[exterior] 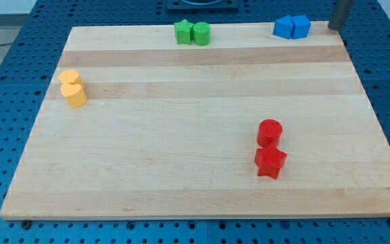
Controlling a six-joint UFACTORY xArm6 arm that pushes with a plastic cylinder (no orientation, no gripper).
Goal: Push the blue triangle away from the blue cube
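Note:
The blue triangle (284, 28) and the blue cube (302, 26) sit touching side by side at the top right edge of the wooden board (181, 135), the triangle on the left. My tip (334, 28) is to the right of the cube, a short gap away, at the board's top right corner. The rod rises out of the view's top.
Two green blocks (192, 32) sit together at the top centre. Two yellow blocks (72, 88) sit at the left edge. A red cylinder (270, 131) and a red star (270, 163) sit at the lower right. A blue pegboard surrounds the board.

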